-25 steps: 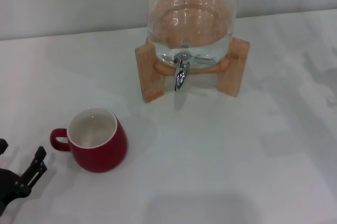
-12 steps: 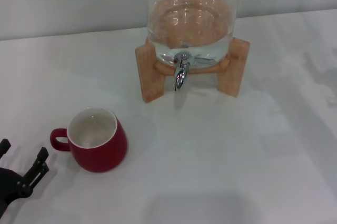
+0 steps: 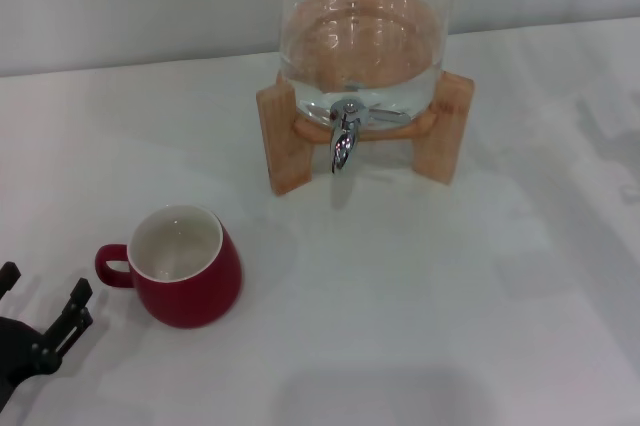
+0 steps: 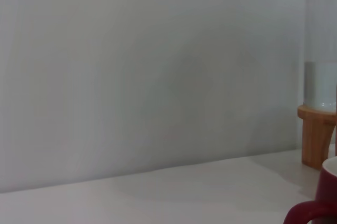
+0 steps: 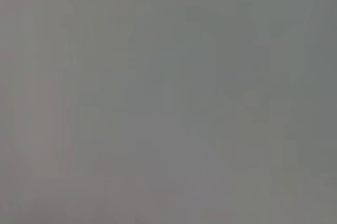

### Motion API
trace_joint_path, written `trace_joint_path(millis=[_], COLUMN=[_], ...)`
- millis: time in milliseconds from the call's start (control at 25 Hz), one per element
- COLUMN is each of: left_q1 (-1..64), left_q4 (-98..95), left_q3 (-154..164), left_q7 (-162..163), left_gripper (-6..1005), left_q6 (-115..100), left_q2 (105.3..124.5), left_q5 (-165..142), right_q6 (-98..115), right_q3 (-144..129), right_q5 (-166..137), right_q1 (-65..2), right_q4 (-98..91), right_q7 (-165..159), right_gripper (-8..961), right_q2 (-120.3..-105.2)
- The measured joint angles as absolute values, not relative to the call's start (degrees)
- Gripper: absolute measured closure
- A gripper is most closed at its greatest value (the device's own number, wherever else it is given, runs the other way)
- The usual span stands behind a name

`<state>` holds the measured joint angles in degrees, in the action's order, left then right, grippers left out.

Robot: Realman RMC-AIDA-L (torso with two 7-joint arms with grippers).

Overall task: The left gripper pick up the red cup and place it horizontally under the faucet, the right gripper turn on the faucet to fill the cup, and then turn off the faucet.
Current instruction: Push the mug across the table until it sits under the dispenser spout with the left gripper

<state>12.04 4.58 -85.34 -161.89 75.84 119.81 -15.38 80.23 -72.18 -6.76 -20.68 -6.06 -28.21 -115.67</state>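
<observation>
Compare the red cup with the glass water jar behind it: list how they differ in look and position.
The red cup is opaque dark red with a white inside; the glass jar is clear. The cup looks empty, the jar holds water. The cup sits directly on the table; the jar rests on a wooden stand. Both stand upright.

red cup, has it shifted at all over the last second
No. The red cup sits at the same spot on the table, same gap to the wooden stand. Only the left gripper crept slightly.
</observation>
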Motion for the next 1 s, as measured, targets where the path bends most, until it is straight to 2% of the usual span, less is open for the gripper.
trace_joint_path(millis=[1000], left_q1=[14.15], left_q4=[4.55], left_q3=[-84.72], left_q7=[-161.89], left_gripper=[119], left_q6=[73.67], left_q2=[119.34], left_q5=[-17.72], right_q6=[80.24], right_q3=[-73.39], right_q5=[-6.76], right_q1=[-20.39], right_q4=[-6.0], right_q7=[-28.21], right_gripper=[111], right_q2=[-115.66])
